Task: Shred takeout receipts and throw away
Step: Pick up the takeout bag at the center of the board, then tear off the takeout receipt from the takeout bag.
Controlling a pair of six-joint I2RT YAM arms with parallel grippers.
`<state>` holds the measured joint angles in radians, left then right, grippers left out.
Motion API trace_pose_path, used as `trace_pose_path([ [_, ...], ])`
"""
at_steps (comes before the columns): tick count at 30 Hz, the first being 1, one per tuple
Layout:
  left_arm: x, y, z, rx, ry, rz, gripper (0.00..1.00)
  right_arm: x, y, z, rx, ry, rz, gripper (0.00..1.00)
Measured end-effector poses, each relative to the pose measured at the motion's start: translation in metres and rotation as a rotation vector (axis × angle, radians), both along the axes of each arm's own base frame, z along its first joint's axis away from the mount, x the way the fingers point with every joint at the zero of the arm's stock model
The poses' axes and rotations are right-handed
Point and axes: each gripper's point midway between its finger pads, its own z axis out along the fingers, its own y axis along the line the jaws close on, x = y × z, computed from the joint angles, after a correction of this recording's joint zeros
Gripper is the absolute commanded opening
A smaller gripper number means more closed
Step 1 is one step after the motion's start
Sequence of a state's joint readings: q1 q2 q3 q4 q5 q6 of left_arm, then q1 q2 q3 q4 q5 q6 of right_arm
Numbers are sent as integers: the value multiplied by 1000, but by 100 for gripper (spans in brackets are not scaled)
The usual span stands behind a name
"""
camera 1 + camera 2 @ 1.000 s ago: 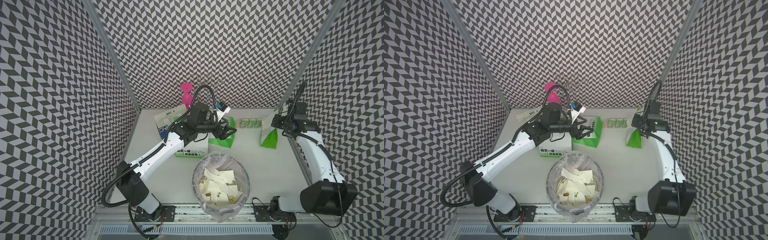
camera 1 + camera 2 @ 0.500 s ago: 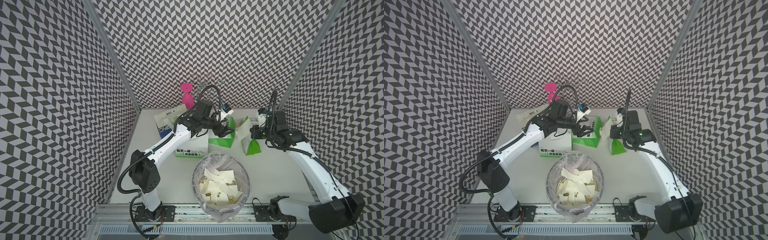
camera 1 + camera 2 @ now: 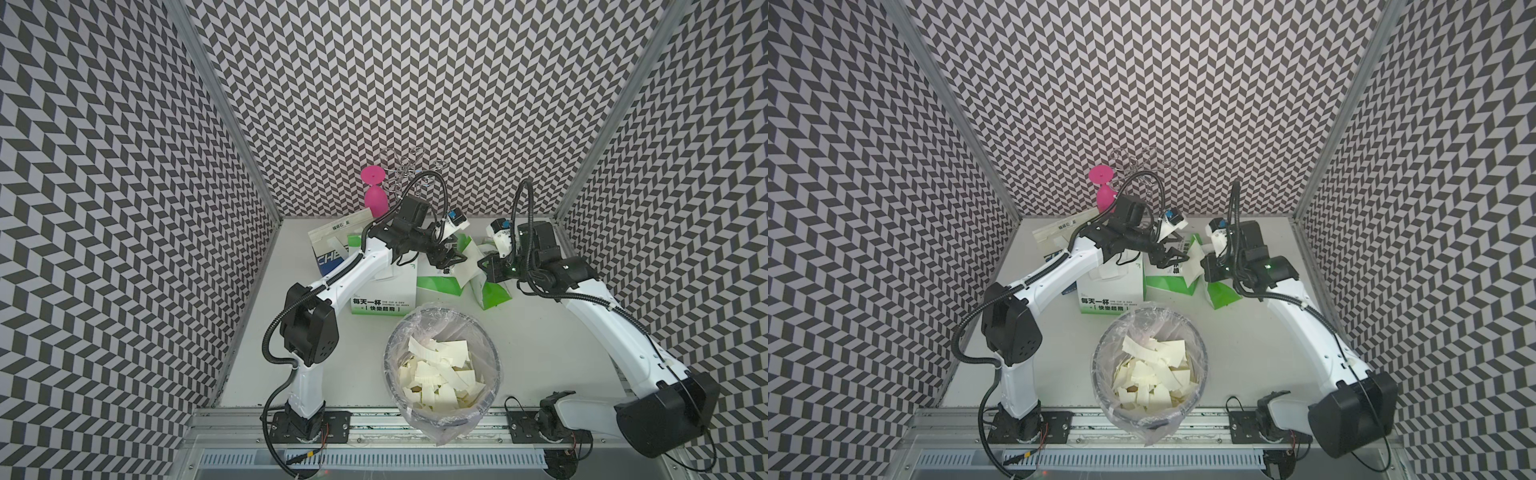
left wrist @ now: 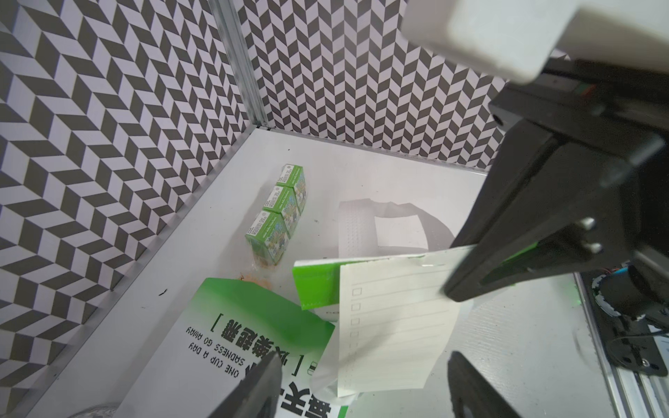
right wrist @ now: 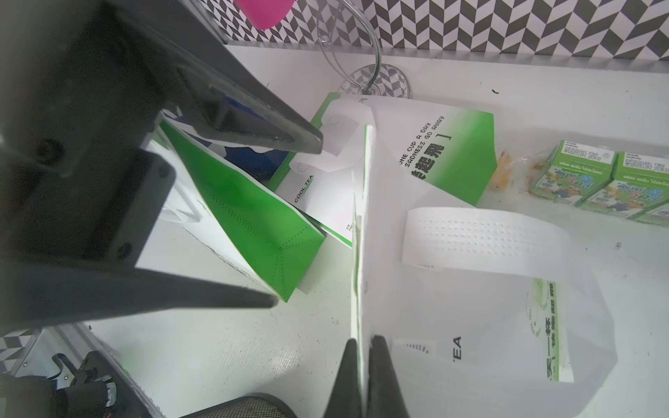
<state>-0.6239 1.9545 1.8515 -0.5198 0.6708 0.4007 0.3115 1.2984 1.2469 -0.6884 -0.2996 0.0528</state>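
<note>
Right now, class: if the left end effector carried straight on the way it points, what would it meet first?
Probably the cream receipt hanging off the green-and-white bag pinched by the right end effector. The left end effector frames it with open jaws, though depth is uncertain.

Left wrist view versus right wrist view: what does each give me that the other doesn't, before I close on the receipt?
Only left wrist: the receipt face-on, lined, hanging from the green-and-white bag ahead of the open left gripper. Only right wrist: the pink cup and clear glass base; there the receipt is edge-on at best. Both: the right gripper shut on that bag's top edge, the green cartons.
</note>
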Motion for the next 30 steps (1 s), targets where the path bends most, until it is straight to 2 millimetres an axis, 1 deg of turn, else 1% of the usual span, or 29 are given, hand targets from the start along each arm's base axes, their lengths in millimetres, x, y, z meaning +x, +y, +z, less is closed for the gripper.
trace_pose_path([
  [4,2,0,-6,1,19,-39,64,0,3,0,4,-12,22,0],
  [10,-1,-8,-7,-9,40,-110,57,-1,5,0,6,-17,41,0],
  [12,-1,-10,-6,-12,43,-127,57,-1,6,1,8,-18,47,0],
  [14,-2,-11,-8,-11,49,-136,54,-2,6,1,9,-19,53,0],
  [17,-5,-11,-10,-10,62,-152,50,-2,7,1,8,-20,56,0],
  [21,-12,-14,-8,-26,76,-192,46,-2,7,1,5,-23,58,0],
  [24,-22,-18,-7,-32,81,-229,37,-2,7,1,5,-24,62,0],
  [26,-27,-22,-4,-38,82,-249,35,-2,7,2,3,-26,65,0],
  [28,-29,-23,-3,-41,83,-257,29,-2,7,3,2,-30,66,0],
  [30,-30,-23,0,-44,80,-261,26,-1,7,5,2,-34,67,0],
])
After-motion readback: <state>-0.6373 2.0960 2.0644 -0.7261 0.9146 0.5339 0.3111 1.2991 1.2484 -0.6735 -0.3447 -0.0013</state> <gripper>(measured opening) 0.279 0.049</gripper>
